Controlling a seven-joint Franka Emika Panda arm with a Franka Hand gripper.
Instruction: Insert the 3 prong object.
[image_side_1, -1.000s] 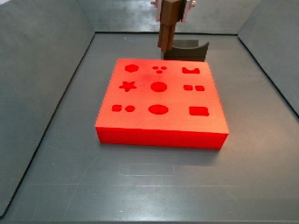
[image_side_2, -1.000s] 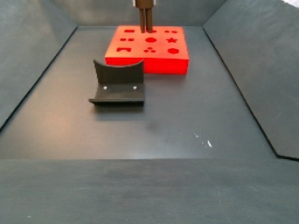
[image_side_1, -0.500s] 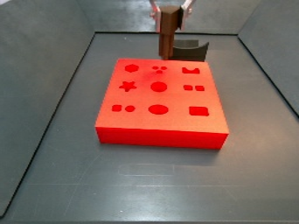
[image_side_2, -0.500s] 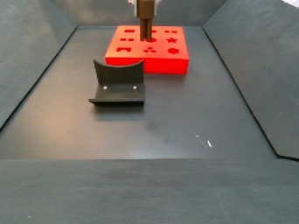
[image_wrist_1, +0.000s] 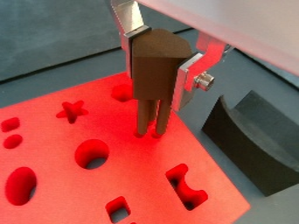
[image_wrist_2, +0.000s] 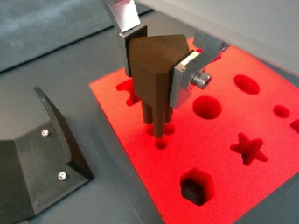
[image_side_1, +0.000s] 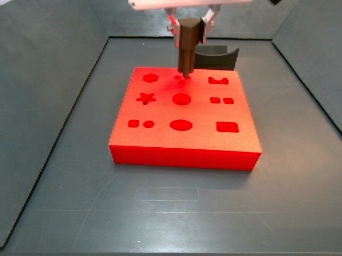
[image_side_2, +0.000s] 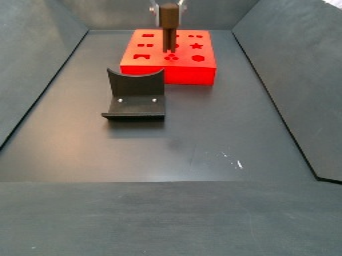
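Your gripper (image_wrist_1: 160, 70) hangs vertically over the red block (image_side_1: 183, 120), its jaws pinching the 3 prong object (image_wrist_2: 156, 83) upright between the silver fingers (image_wrist_2: 187, 75). In both wrist views the prongs point straight down and their tips hover just above the three small round holes in the block's top face; they are not yet in them. The fixture (image_side_2: 134, 96) stands apart on the tabletop (image_side_2: 201, 150).

The dark floor (image_side_2: 201, 140) carries the red block (image_side_2: 171, 58) and the fixture (image_side_2: 134, 96), while the pincer (image_side_2: 168, 18) is above the block.
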